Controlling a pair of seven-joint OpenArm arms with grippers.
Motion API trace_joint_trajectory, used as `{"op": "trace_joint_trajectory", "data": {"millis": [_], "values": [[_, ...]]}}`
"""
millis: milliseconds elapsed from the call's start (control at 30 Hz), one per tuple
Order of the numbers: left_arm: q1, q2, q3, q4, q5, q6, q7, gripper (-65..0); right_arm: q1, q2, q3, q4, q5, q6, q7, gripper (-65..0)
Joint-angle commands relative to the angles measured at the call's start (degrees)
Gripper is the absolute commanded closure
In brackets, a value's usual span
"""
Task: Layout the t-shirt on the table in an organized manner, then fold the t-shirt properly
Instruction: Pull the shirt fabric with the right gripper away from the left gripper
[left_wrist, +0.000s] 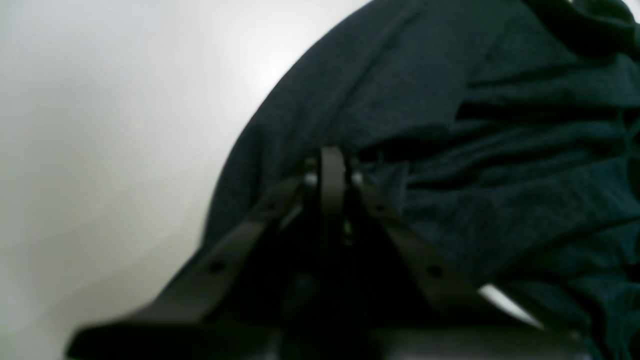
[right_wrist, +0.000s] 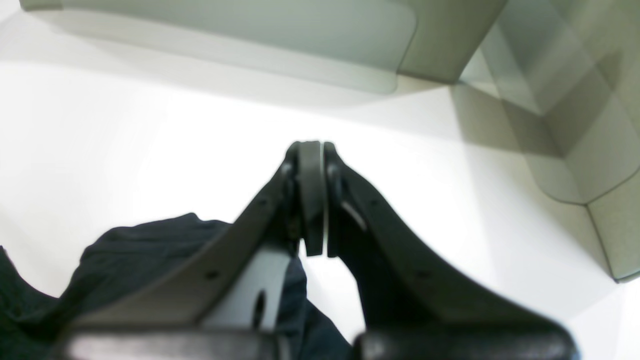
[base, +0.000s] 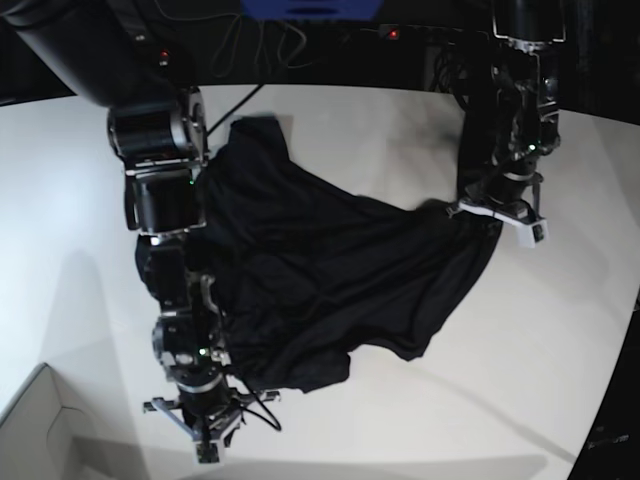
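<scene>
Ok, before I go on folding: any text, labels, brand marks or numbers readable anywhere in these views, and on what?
None readable in any view.
t-shirt: plain black, no print or tag showing.
table: bare white, no markings.
white box corner: no lettering visible.
left claw and right claw: dark and blurred, no marks legible.
Blue item at the top edge: cropped, nothing legible.

A white box corner sits at the lower left of the base view, its inner walls lit pale; the right wrist view shows its grey-white wall; a blue object lies at the top edge; thin cables trail beside it against the dark background.
</scene>
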Motion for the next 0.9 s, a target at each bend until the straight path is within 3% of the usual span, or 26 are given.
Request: {"op": "trace_joint_trajectory", "data": {"millis": [0,100,233,367,567,733,867], "values": [[-0.4,-0.5,-0.2,2.3,0.1,0.0,-0.9,-0.4,1.6,-0.3,-0.1,1.0,0.0,1.5,0.0,0.0],[-0.5,-0.5,-0.6,5.1,0.1,0.4,-0.9,-0.4,-0.3,-0.5,-0.1,1.1,0.0,3.5,-2.1,0.0],[-1.9,0.1,-6.3,7.4,-0.1,0.2,-0.4,-0.4,-2.8,-0.8,-1.0,1.1,-0.1,5.0,-2.7,0.0],[-1.8,1.0,-7.0,12.0,-1.2,0.3,-0.2,-0.4,-4.0,1.5,-4.2,1.2,-0.1,5.9,-5.9,0.0],[-1.9,4.4,-3.1,16.6,-6.7,0.1,9.3,-0.4,-6.9,3.9,-4.4,3.9,-0.1,5.9,-7.3,0.0],[-2.5,6.7,4.5,8.7,-1.5,0.1,10.1,-0.4,-10.7,4.5,-4.6,9.7,-0.1,5.9,-7.8,0.0],[-5.8,6.4,2.7,-0.6,4.1,0.0,7.7,-0.4,-12.2,5.3,-4.3,13.9,-0.1,5.9,-10.1,0.0]]}}
